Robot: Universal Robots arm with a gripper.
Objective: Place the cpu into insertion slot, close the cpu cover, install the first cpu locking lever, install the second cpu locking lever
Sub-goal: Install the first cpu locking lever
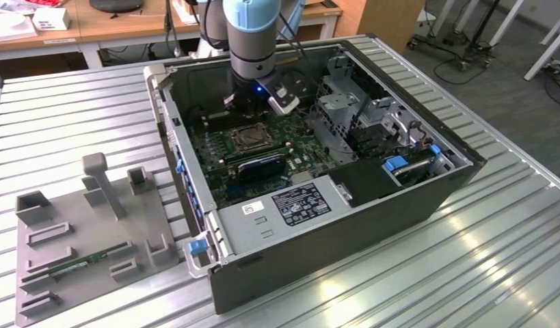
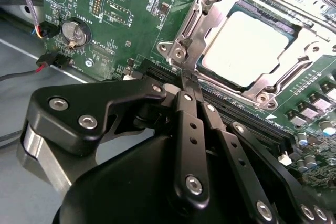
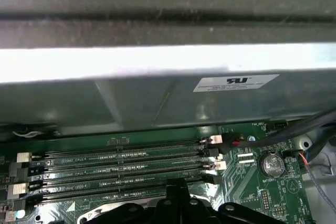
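1. In the exterior view, the arm (image 1: 250,41) reaches down into an open computer case (image 1: 371,205) lying on a ribbed metal counter (image 1: 70,109), and the gripper (image 1: 247,109) hangs just above the motherboard (image 1: 216,147).
2. In the second wrist view, the gripper (image 2: 189,83) has its jaws pressed together, with nothing visibly pinched between them; the tips sit at the edge of the socket, at about 7 o'clock from the chip.
3. The cpu (image 2: 247,48) lies flat in the insertion slot, its pale metal face up.
4. The cpu cover (image 2: 294,59) is down around the chip, framing it on all sides.
5. A coin battery (image 2: 73,32) sits on the green board at about 9 o'clock from the socket.
6. In the first wrist view, the memory slots (image 3: 121,163) run in parallel rows beside the case wall.
7. In the exterior view, a grey parts holder (image 1: 88,239) rests on the counter at about 8 o'clock from the case, with a green memory stick (image 1: 79,265) lying in it.
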